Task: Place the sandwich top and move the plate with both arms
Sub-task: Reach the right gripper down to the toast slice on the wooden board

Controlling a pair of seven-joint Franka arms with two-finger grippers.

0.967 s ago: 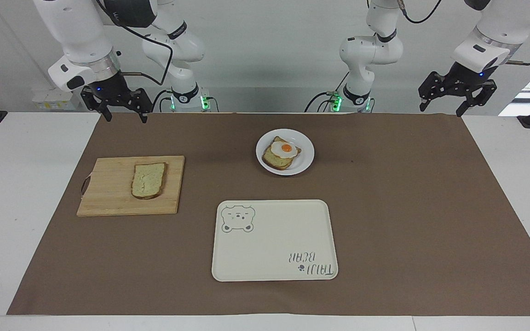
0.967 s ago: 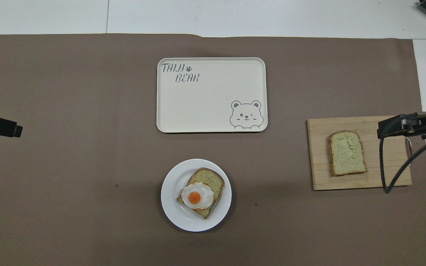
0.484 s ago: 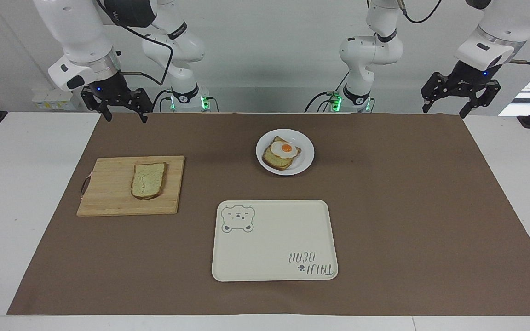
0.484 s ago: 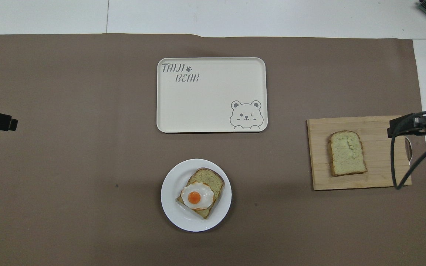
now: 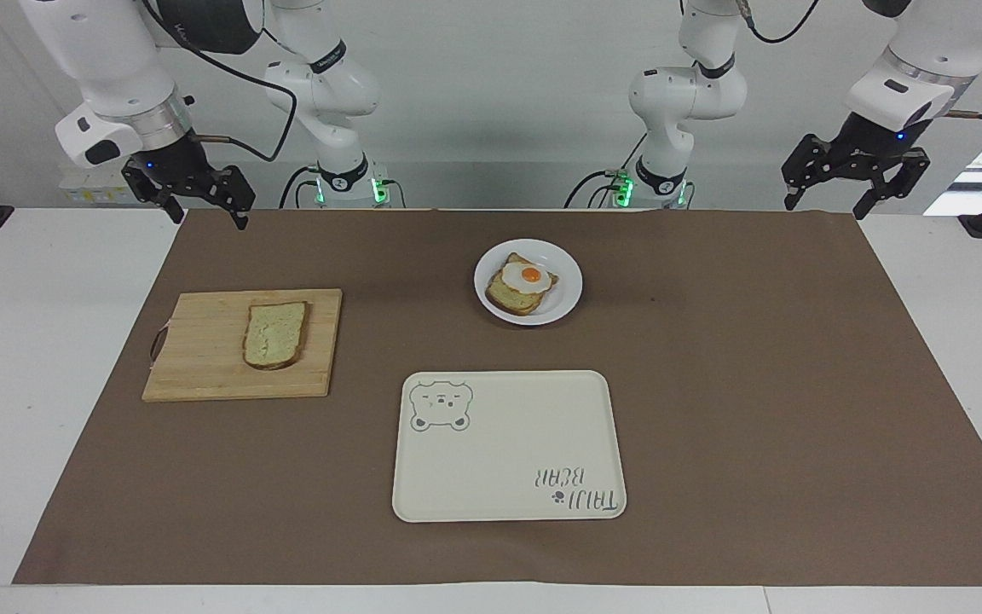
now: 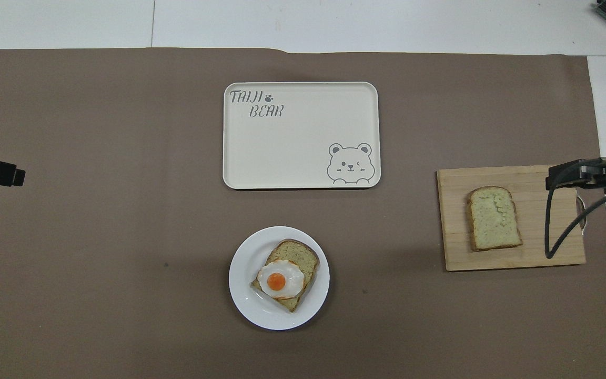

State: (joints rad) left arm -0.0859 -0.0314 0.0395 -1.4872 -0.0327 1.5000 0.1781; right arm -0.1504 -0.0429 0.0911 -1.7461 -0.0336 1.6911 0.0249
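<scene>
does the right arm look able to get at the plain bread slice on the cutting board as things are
Probably yes. The right gripper hangs open in the air at its own end of the table, and the sandwich top lies flat and uncovered on the cutting board, with nothing over it.

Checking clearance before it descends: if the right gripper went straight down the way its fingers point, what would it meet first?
Probably the brown paper table cover, near its corner at the right arm's end. The open right gripper hangs clear of the wooden cutting board; depth is uncertain.
</scene>
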